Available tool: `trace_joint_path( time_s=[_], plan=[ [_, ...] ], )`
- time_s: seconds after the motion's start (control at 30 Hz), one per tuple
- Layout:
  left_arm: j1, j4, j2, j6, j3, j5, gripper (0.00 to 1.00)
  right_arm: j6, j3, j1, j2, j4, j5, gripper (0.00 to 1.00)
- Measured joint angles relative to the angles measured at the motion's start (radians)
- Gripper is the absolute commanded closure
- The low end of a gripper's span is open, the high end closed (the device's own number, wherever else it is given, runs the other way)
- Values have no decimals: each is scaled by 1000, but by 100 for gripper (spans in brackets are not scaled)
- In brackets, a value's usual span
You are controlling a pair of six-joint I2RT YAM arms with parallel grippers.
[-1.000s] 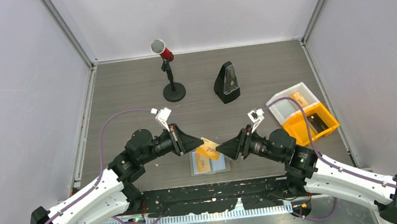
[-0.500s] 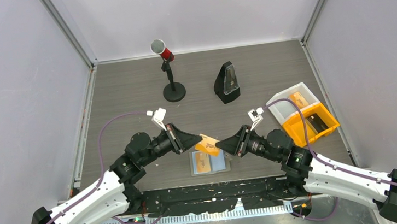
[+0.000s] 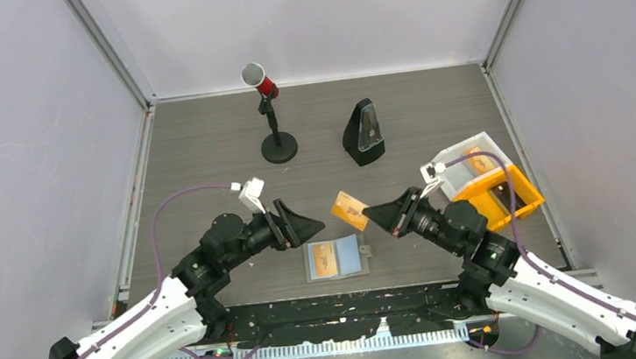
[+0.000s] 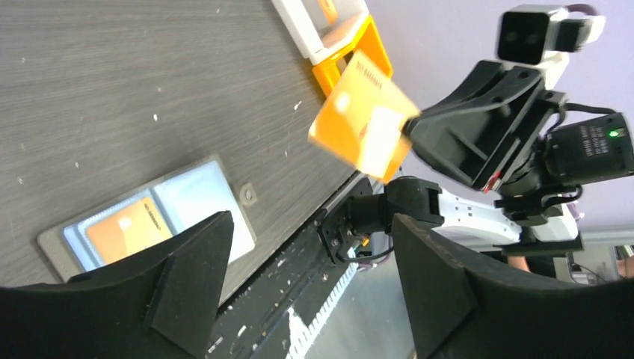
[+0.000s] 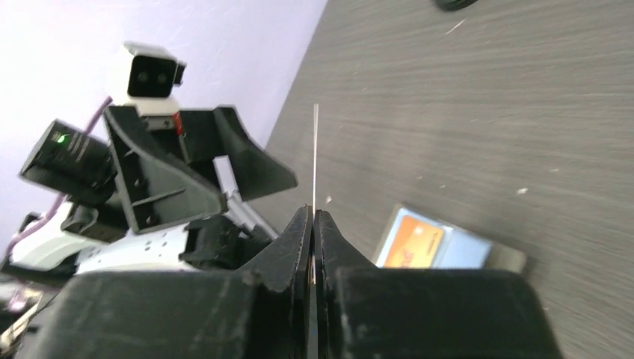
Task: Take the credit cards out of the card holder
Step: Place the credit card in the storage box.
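From the top camera, I'm watching the right gripper [image 3: 372, 215] pinching one orange card [image 3: 350, 210] by its edge, in the air above the table [image 3: 206, 146]. It is well apart from the card holder [image 3: 354, 255], which is lying flat between the arm bases. A second orange card [image 3: 325, 259] is sitting in its left panel; I'm not seeing a black one. The left gripper [image 3: 317, 225] is hanging open, holding nothing. Both forearms are angling inward, snouts facing each other.

Through the left wrist camera, I'm seeing its own fingers [image 4: 187, 277] spread wide and the held card [image 4: 362, 116] tilting ahead of them.

Through the right wrist camera, the jaws are clamping the card [image 5: 315, 157], seen edge-on and upright.

My judgement: I'm keeping that pinch firm, since such a thin card could pivot. I'm aiming to carry it over to the white-and-orange tray box [image 3: 484, 183] and place it there, keeping the left arm out of the way.
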Motion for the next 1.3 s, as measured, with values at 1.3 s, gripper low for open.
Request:
trace_joint_path(
  time_s=[1.3],
  plan=[
    [0,-797,-13,479,323,-64,1,-547,640,-1289,766,-565,-437,95]
  ],
)
